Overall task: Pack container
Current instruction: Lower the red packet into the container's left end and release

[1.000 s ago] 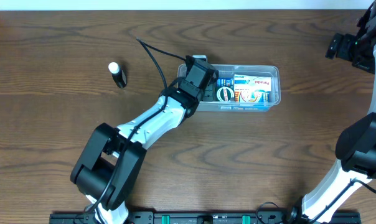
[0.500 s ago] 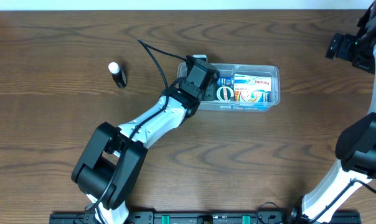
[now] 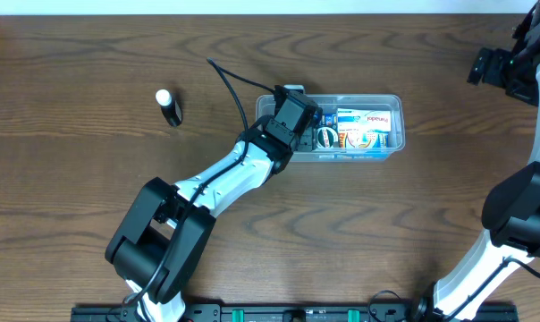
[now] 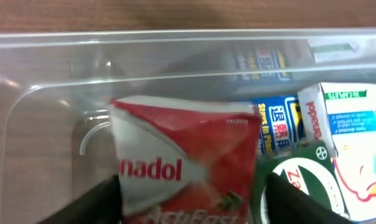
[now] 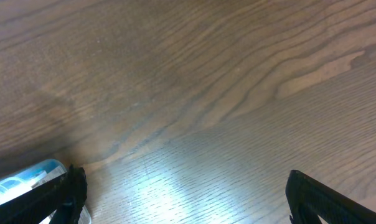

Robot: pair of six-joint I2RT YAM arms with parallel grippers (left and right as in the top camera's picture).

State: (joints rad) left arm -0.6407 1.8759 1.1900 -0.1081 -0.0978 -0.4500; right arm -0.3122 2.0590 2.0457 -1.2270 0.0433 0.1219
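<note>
- The clear, shallow plastic container with rounded corners [image 3: 377, 155] sits right of centre on the dark wooden table [image 3: 91, 206]. The left arm reaches over its left end.
- The left gripper [image 4: 191, 202] hangs inside that end with its jaws parted around a red-and-white foil sachet [image 4: 182, 155]. The sachet's left edge meets the left finger, while the right finger stands clear of it, so nothing is clamped.
- The step in hand looks like releasing the sachet into the bare left part of the tub. To do it well, the jaws should probably open enough to free both edges. The arm should then rise straight up so neither finger drags the sachet or catches the near wall.
- Sideways drift is a likely risk, since the square green box [image 4: 300, 180] lies just beside the right finger and could be nudged.
- The right gripper [image 5: 188, 193] is spread wide over bare wood near the table's far right corner, with nothing between its fingers.
- A black tube with a white cap [image 3: 169, 107] lies well apart to the left, probably waiting to be packed.
- The overhead view hides the sachet under the wrist.
- The wrist view cuts off the sachet's lower edge, so whether it lies flat on the floor of the tub cannot be told.
- The print on the blue-and-white box [image 4: 272, 121] is clear enough to read in part.
</note>
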